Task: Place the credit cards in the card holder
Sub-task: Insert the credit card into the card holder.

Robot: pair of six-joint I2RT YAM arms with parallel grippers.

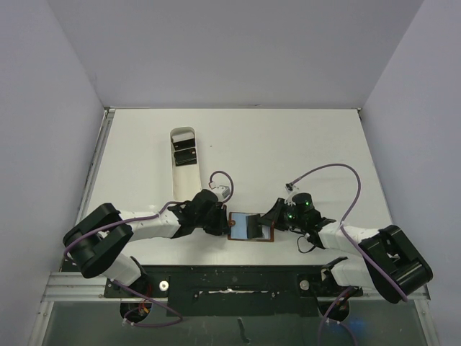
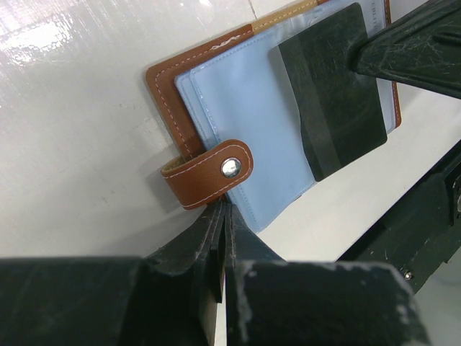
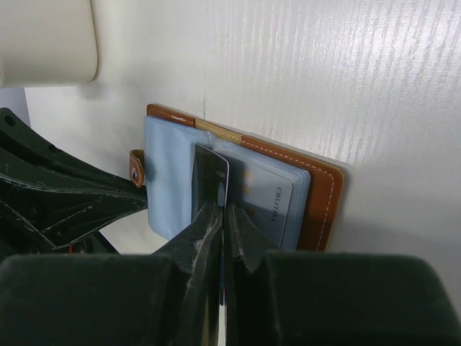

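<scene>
Up and to the left of the card holder [image 1: 250, 228], which lay open between the two grippers, dark credit cards [image 1: 186, 152] waited in the white tray [image 1: 183, 177], so most of the job was judged undone. At its left edge the left gripper [image 2: 223, 216] was closed at the closure tab [image 2: 216, 171], pinching or merely pinning it, unclear. Over its blue pockets the right gripper [image 3: 223, 205] was clamped on one black card [image 3: 209, 169], whose lower edge was hidden, so whether it had entered a slot could not be told.
</scene>
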